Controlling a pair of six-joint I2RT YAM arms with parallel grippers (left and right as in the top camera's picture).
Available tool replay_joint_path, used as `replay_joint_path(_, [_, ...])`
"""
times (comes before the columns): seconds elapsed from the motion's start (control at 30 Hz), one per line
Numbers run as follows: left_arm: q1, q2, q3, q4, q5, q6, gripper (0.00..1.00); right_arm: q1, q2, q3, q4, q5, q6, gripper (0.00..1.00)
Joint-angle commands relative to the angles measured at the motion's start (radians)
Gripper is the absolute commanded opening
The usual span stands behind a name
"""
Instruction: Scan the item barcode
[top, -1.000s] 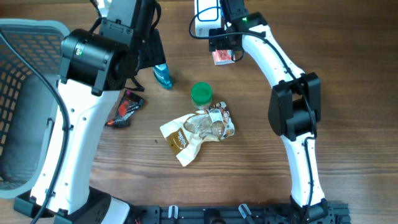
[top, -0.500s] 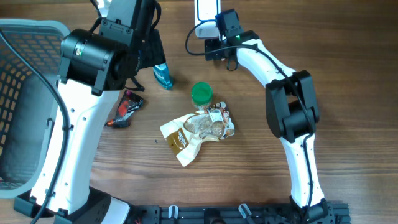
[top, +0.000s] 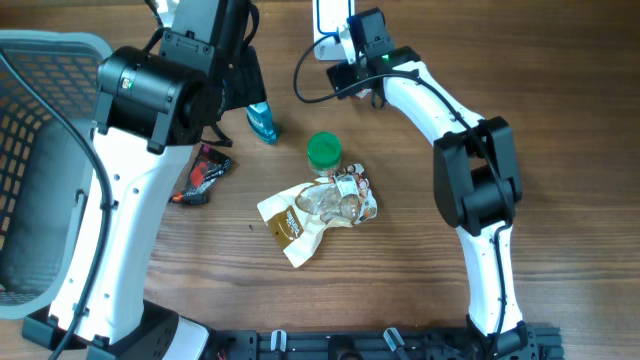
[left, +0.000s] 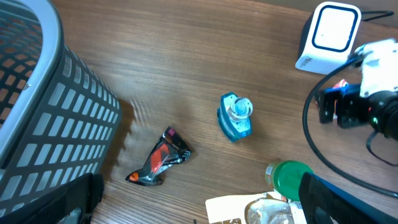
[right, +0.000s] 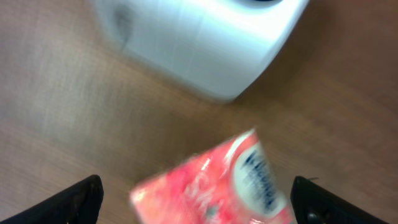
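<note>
Overhead: brown wood-grain bench fills the frame edge to edge. Grey basket sits at the left edge, beside the left arm. White scanner stands at the far edge, and a black cable loops just beside it. Mid-bench we note a blue bottle, a green-lidded jar touching a heap of crumpled wrappers, and a dark sachet.

Right wrist view: pink packet, blurred, just in front of the scanner, between the fingers of the right tool. Those fingers stand wide; we cannot tell whether they clamp it. From above, the right arm hides the packet.

Left tool: fingers wide apart, over sachet and bottle.
</note>
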Motion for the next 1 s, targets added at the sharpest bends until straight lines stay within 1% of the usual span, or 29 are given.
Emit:
replay_joint_path(0.0, [0.005,0.002,-0.003,0.006,0.001,0.001,1.00,-0.067,-0.063,-0.005,-0.080,-0.174,-0.128,0.96])
replay_joint_path(0.03, [0.005,0.002,-0.003,0.009,0.001,0.001,1.00,-0.086,-0.078,-0.005,-0.088,-0.188,-0.142,0.96])
replay_joint_path(0.07, [0.004,0.002,-0.003,0.015,0.002,0.001,1.00,-0.116,-0.103,-0.005,-0.094,-0.241,-0.182,0.96])
replay_joint_path(0.17, [0.004,0.003,-0.003,0.018,0.002,0.000,1.00,-0.177,-0.122,-0.005,-0.100,-0.348,-0.233,0.99])
replay_joint_path(0.2, [0.004,0.004,-0.003,0.019,0.002,0.000,1.00,-0.187,-0.121,-0.006,-0.102,-0.350,-0.232,0.99])
replay_joint_path(0.3, [0.004,0.010,-0.003,0.033,0.002,-0.003,1.00,-0.190,-0.121,-0.015,-0.133,-0.463,-0.259,1.00])
replay_joint_path(0.47, [0.004,0.014,-0.003,0.037,0.002,-0.003,1.00,-0.181,-0.121,-0.039,-0.149,-0.470,-0.285,1.00])
replay_joint_path(0.67, [0.004,0.021,-0.003,0.042,0.002,-0.003,1.00,-0.180,-0.121,-0.162,0.009,-0.410,-0.281,1.00])
replay_joint_path(0.77, [0.004,0.027,-0.003,0.064,0.002,-0.002,1.00,-0.180,-0.118,-0.163,0.033,-0.410,-0.281,1.00])
replay_joint_path(0.97, [0.005,0.027,-0.003,0.072,0.001,-0.002,1.00,-0.156,-0.034,-0.163,0.070,-0.410,-0.254,1.00])
